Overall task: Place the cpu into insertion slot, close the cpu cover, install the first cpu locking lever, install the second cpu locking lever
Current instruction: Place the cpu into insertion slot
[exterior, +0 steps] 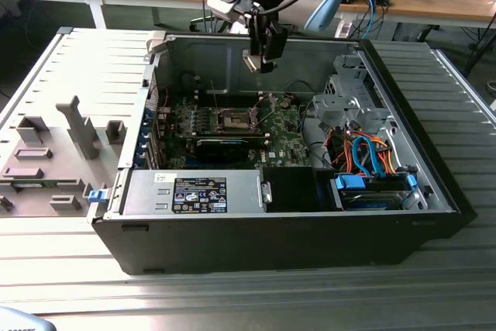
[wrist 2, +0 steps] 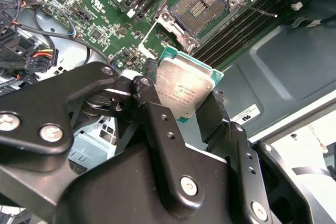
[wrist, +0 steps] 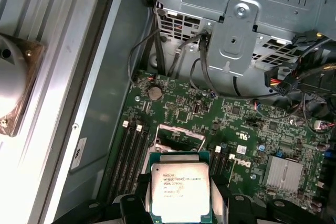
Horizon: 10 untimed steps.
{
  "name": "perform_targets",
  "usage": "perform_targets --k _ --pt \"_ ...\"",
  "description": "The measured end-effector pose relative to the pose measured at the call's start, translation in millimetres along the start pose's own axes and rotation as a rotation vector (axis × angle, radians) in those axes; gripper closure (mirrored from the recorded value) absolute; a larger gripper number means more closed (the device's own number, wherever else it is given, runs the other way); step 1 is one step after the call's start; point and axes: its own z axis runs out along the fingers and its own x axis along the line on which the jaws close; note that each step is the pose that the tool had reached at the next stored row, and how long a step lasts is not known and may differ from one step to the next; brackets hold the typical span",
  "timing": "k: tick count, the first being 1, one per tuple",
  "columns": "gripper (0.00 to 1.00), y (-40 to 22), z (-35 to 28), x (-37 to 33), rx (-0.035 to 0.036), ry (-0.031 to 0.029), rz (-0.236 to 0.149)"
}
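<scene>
My gripper (exterior: 262,58) is clamped on the cpu (wrist 2: 185,88), one black finger (wrist 2: 149,98) on each of two opposite edges, so its flat face looks back at both wrist cameras. I hang above the open computer case (exterior: 232,249), near its far wall in the exterior view and well clear of the motherboard (wrist: 247,129) on the case floor.

The insertion slot (wrist 2: 199,6) lies below the chip and a little ahead of it, toward the middle of the board, between two banks of long black memory slots. It is uncovered, with a dark, finely pinned field inside a silver metal rim.

The chip is a thin, slightly oblong rectangle. It has a pale brushed-metal lid on a green substrate lip, hard and smooth. Its edges are turned somewhat from the socket's rim, so I judge the gap is mostly descent with a short shift forward and a turn to line up.
</scene>
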Motion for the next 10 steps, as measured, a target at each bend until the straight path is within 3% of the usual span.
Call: perform_targets --k 10 --pt "0.46 0.0 0.1 0.0 -0.0002 -0.0013 0.016"
